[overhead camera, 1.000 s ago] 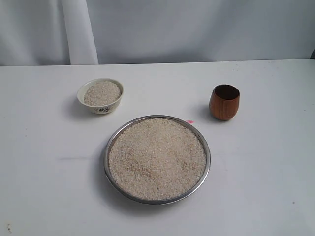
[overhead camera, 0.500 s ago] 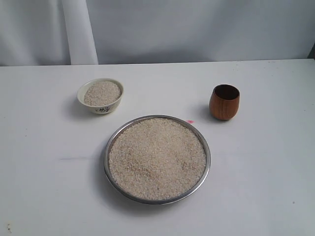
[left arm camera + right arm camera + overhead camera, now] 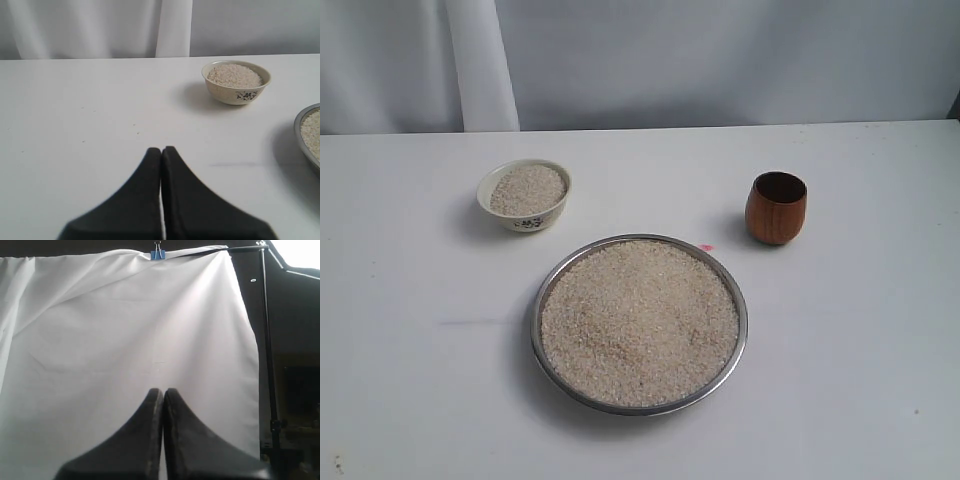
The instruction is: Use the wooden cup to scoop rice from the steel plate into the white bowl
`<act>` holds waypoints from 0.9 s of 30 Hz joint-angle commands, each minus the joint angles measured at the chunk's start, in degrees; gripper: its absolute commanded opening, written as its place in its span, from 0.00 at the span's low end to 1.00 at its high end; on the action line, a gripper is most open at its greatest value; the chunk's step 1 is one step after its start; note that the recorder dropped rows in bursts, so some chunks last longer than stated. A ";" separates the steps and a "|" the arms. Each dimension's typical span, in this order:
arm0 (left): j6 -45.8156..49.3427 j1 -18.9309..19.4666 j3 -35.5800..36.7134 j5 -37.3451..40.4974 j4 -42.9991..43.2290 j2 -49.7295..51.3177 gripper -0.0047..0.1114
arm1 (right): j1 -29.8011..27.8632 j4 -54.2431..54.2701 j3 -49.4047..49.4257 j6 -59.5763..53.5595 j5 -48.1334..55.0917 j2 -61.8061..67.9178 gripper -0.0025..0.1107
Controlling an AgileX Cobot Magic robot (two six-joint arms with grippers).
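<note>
In the exterior view, the steel plate [image 3: 534, 330] is found at the lower centre of the frame, flat on the white table [image 3: 860, 340], and the rice [image 3: 640, 322] is spread across it nearly to the raised rim. The white bowl [image 3: 556, 213] is placed at the upper left of the plate, well apart from it, with a dark printed mark on its near side; it is filled with rice close to the brim. The wooden cup [image 3: 776, 214] is stood upright at the upper right of the plate, apart from it, its dark inside seen through the mouth. A small pink mark [image 3: 706, 247] is noted on the table just beside the plate's far rim. In the left wrist view, the left gripper [image 3: 161, 150] is seen with its two black fingers pressed together and nothing held between them; the bowl and an edge of the plate lie on the table ahead of it. In the right wrist view, the right gripper [image 3: 163, 391] is likewise closed on nothing and is directed at a white cloth sheet [image 3: 125, 325] hung by a blue clip [image 3: 157, 254].
</note>
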 commanded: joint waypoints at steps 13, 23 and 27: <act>-0.15 -0.37 0.09 -0.94 0.02 -0.14 0.04 | -0.40 1.24 0.22 19.15 -1.47 -0.26 0.02; -0.02 -0.37 0.09 -0.94 0.02 -0.14 0.04 | -0.40 1.24 -5.04 23.86 12.07 -0.22 0.02; -0.14 -0.37 0.09 -0.94 0.02 -0.14 0.04 | -0.40 1.24 -9.70 24.00 14.14 5.52 0.02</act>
